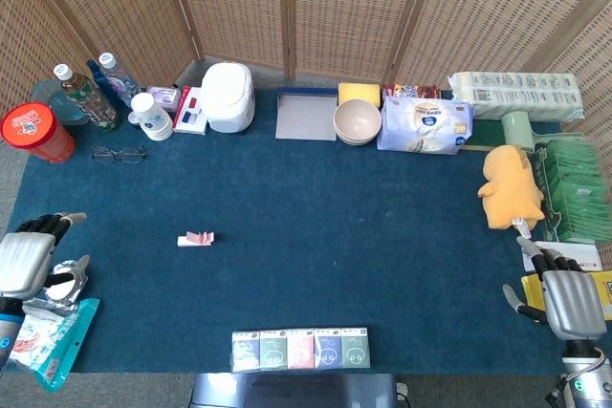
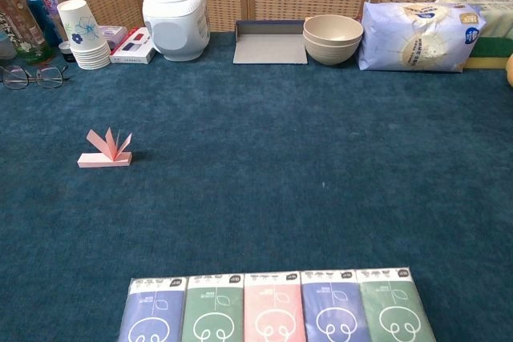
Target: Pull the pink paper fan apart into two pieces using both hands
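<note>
The pink paper fan [image 1: 196, 239] lies on the blue cloth, left of the middle; in the chest view the fan [image 2: 107, 150] shows as a flat pink strip with folded blades standing up from it. My left hand [image 1: 31, 255] hovers at the table's left edge, fingers apart and holding nothing, well left of the fan. At the right front corner my right hand [image 1: 565, 298] is also spread and empty, far from the fan. Neither hand appears in the chest view.
A row of tissue packs [image 1: 300, 349] lies at the front edge. Bottles [image 1: 86, 97], paper cups [image 2: 84, 36], glasses [image 1: 120, 153], a white cooker [image 1: 229, 96], a tray [image 1: 306, 116], bowls [image 1: 357, 122] and a wipes pack [image 1: 425, 125] line the back. A yellow plush [image 1: 513, 187] sits right. Snack bags [image 1: 43, 334] lie under my left hand.
</note>
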Motion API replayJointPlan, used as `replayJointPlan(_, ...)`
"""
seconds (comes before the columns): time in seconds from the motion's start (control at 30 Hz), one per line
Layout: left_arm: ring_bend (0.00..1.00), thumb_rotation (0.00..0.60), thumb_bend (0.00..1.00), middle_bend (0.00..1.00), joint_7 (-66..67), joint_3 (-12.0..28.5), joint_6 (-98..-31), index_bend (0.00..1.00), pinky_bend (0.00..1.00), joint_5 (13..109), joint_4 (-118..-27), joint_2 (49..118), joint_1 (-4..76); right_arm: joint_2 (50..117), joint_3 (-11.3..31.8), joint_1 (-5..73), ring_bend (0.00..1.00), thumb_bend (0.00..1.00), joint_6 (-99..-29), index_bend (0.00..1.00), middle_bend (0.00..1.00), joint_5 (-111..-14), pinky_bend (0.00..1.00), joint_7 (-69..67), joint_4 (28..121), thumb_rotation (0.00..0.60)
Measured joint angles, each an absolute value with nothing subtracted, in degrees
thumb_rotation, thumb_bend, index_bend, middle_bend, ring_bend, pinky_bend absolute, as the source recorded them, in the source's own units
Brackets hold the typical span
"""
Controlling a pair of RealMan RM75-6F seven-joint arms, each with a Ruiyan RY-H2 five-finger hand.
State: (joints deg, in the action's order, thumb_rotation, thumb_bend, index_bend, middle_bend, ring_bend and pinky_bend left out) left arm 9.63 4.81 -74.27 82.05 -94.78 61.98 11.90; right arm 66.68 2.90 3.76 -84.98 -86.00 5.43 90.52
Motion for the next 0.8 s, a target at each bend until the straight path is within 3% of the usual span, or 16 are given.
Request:
replayJointPlan(0.1,0.62,0.466,0.27,0.58,9.93,5.9,-70.65,0.23,0.66,81.67,-94.05,62.52,15.21,66.74,2.95,3.75,0.28,0.33,-84.7,0.16,0.34,-85.58,0.37,5.94,90.64,0.447)
replayJointPlan(0.17,0.8,0.418,0.27,0.72,10.06,6.66,-67.88,0.22,0.83,81.7,-93.11,63.32,17.96,66.78,3.08,3.82,0.28,0.33,-84.49,0.16,0.34,-85.22,0.37,6.38,90.94,0.447)
replayJointPlan(0.23,0.89,0.362,0.27,0.82,10.05,7.29,-65.13,0.21,0.91,81.85,-91.88,64.31,20.78,66.85,3.14,3.88,0.28,0.33,-84.3,0.16,0.34,-85.02,0.37,6.68,91.15,0.448)
replayJointPlan(0.37,0.99,0.321,0.27,0.93,9.78,7.94,-61.63,0.23,0.98,82.5,-89.3,66.5,24.65,67.06,3.14,3.96,0.28,0.33,-83.93,0.15,0.34,-84.67,0.38,7.19,91.33,0.446)
replayJointPlan(0.5,1.0,0.374,0.29,0.98,10.1,7.88,-59.34,0.29,1.0,82.09,-88.51,67.75,26.46,67.22,3.15,3.93,0.28,0.33,-83.8,0.15,0.34,-84.41,0.38,7.2,91.23,0.447)
replayJointPlan(0.73,1.0,0.575,0.33,0.98,12.08,6.81,-56.4,0.31,1.0,78.85,-88.21,68.77,27.68,67.3,3.18,3.66,0.28,0.33,-84.11,0.15,0.34,-84.28,0.38,6.55,90.72,0.447)
replayJointPlan(0.8,1.0,0.598,0.34,0.98,12.78,6.56,-56.32,0.31,1.0,78.14,-88.06,69.3,27.75,67.36,3.18,3.63,0.28,0.33,-84.13,0.15,0.34,-84.26,0.38,6.36,90.53,0.446)
